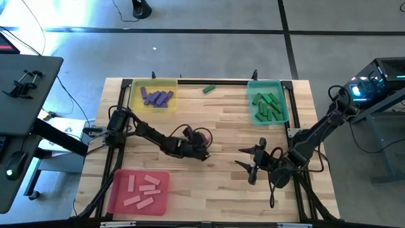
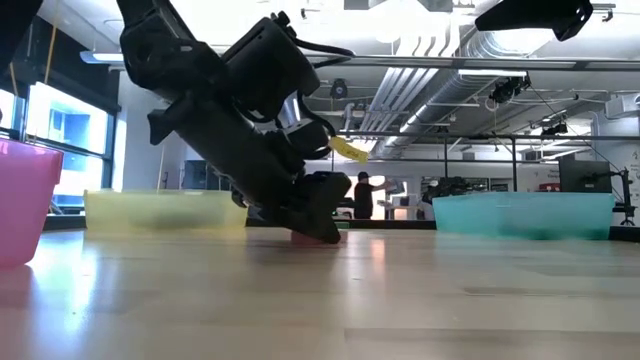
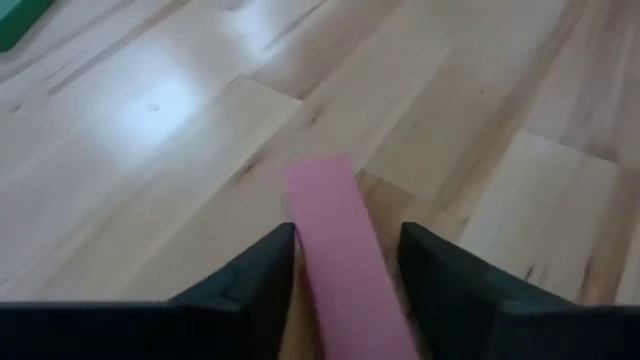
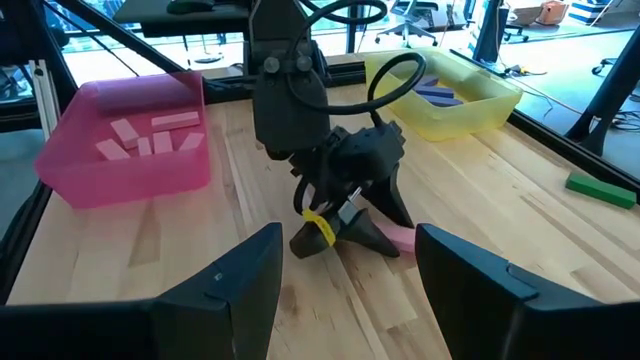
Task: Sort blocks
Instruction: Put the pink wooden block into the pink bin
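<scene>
Wooden plank table point(image 1: 221, 126), pale grain. Three translucent plastic trays on it: yellow tray point(image 1: 155, 95) with purple blocks point(image 1: 157, 97), teal tray point(image 1: 267, 101) with green blocks point(image 1: 267, 106), pink tray point(image 1: 139, 192) with pink blocks point(image 1: 144, 187).

Left end effector point(image 1: 201, 147) low at mid-table, tilted down. The left wrist view shows its fingers point(image 3: 255, 275) straddling a pink block point(image 3: 345, 260) lying flat on the wood; whether they press it, cannot tell. Block: matte, straight-edged bar.

Right end effector point(image 1: 253, 161) open, empty, right of centre.

One stray green block point(image 1: 209, 89) lies between the far trays.
</scene>
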Robot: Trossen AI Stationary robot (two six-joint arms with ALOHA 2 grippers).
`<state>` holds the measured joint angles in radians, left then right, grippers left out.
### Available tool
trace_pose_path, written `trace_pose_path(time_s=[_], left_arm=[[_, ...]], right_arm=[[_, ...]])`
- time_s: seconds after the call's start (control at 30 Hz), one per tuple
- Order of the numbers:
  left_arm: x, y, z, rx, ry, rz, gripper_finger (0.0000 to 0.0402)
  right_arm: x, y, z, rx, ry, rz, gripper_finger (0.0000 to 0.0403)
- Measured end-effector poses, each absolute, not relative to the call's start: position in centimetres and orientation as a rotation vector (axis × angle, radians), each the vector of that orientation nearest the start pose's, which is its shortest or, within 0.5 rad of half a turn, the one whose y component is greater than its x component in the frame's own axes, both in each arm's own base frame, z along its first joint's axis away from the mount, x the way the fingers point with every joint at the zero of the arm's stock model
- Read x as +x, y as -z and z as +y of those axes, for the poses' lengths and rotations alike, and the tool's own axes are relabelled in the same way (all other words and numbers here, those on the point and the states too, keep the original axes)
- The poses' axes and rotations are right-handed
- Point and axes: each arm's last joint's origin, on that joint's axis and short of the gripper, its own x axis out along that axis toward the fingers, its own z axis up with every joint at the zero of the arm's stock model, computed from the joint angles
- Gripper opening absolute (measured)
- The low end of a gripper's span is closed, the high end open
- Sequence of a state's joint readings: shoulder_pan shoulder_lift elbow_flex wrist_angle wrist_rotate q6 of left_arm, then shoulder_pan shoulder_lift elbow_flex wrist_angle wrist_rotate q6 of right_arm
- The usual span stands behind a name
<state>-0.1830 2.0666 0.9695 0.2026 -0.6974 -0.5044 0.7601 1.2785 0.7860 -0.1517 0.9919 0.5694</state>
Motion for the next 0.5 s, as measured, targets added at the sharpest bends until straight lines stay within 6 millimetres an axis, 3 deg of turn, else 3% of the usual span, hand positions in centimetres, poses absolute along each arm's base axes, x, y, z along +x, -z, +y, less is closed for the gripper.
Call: trace_pose_path(time_s=[0.2, 0.33, 0.5], left_arm=[[36.4, -8.2, -5.2, -0.015, -0.598, 0.691, 0.0071], [36.3, -9.3, -6.2, 0.053, -0.523, 0.687, 0.0071], [35.7, -13.8, -9.2, 0.176, -0.431, 0.578, 0.0071]], right_arm=[[20.2, -24.3, 15.8, 0.075, 0.325, 0.330, 0.0215], [20.0, -24.3, 16.1, 0.080, 0.313, 0.329, 0.0215], [19.6, -24.4, 16.7, 0.084, 0.298, 0.314, 0.0215]])
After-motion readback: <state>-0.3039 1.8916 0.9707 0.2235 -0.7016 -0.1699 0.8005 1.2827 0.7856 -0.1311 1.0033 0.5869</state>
